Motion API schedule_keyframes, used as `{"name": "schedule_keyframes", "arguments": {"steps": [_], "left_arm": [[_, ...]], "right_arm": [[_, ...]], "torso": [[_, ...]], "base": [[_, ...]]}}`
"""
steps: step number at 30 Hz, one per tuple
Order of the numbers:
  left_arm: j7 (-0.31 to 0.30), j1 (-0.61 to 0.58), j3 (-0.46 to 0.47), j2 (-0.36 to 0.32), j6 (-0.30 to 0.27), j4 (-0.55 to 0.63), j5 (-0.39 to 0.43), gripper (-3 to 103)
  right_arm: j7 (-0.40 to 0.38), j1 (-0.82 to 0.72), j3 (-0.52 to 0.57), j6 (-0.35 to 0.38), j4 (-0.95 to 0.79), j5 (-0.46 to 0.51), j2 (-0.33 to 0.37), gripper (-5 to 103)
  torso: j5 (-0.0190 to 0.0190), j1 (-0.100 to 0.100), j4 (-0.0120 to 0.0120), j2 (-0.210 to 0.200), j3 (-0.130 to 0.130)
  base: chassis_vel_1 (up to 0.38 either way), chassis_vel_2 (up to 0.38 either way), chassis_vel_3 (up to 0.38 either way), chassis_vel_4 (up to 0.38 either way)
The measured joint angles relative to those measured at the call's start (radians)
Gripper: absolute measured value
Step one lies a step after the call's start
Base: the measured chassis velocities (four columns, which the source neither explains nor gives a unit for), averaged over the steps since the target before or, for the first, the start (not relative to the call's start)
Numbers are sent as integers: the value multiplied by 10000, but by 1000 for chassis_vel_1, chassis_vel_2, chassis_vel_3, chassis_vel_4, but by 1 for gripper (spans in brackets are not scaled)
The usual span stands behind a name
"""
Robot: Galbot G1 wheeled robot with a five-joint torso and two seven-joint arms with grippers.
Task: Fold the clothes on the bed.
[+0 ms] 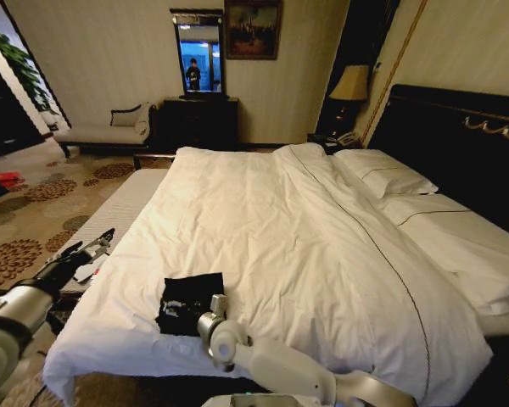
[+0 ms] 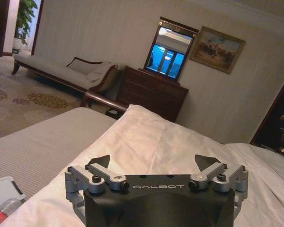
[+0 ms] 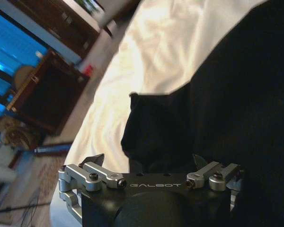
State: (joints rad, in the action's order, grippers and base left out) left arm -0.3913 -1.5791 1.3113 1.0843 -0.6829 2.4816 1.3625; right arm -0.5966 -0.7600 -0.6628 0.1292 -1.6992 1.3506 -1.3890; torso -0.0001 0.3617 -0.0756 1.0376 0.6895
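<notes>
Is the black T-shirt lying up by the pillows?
No. The T-shirt lies near the foot edge of the bed, far from the pillows.

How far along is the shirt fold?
Done: the black T-shirt lies as a compact, roughly squared bundle near the foot edge of the bed, so some folding looks finished. In hand: the right gripper sits open at the shirt's edge, over the fabric in its wrist view. The left gripper waits open off the bed's side. Left: whether more folds remain cannot be told.
</notes>
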Motion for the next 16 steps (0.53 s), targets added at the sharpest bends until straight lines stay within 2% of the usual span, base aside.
{"name": "schedule_keyframes", "arguments": {"steps": [3, 6, 8, 9, 12, 14, 15, 16], "left_arm": [[-32, 24, 28, -39, -42, -98, 31, 100], [-39, 70, -21, -57, -50, -182, 27, 100], [-43, 171, -186, -76, -53, -312, -25, 100], [-43, 171, -186, -76, -53, -312, -25, 100], [-44, 294, -440, -77, -54, -445, -95, 100], [-35, 374, -568, -111, -48, -545, -97, 100], [-35, 374, -568, -111, -48, -545, -97, 100], [-31, 421, -651, -139, -16, -619, -97, 100]], "right_arm": [[-1082, -10, -9, 298, -623, 367, -148, 100], [-1170, -11, -11, 238, -818, 139, -174, 100], [-697, 58, 79, -277, -907, -527, -185, 100], [-697, 58, 79, -277, -907, -527, -185, 100], [701, 238, 635, -1514, -714, -1386, -56, 100], [1361, 343, 1162, -2269, -545, -1843, 147, 100], [1361, 343, 1162, -2269, -545, -1843, 147, 100], [1717, 355, 1550, -2613, -494, -1936, 343, 100]], "torso": [[0, 0, 0, 0, 0], [0, 0, 1, 0, 1], [0, 0, 1, 0, 1], [0, 0, 1, 0, 1], [0, 0, 3, 0, 1], [1, 0, 2, -1, 1], [1, 0, 2, -1, 1], [2, 1, 1, -1, 1]], "base": [[0, 0, 0, 0], [0, 0, 0, 0], [0, 0, 0, 0], [0, 0, 0, 0], [0, 0, 0, 0], [0, 0, 0, 0], [0, 0, 0, 0], [0, 0, 0, 0]]}}
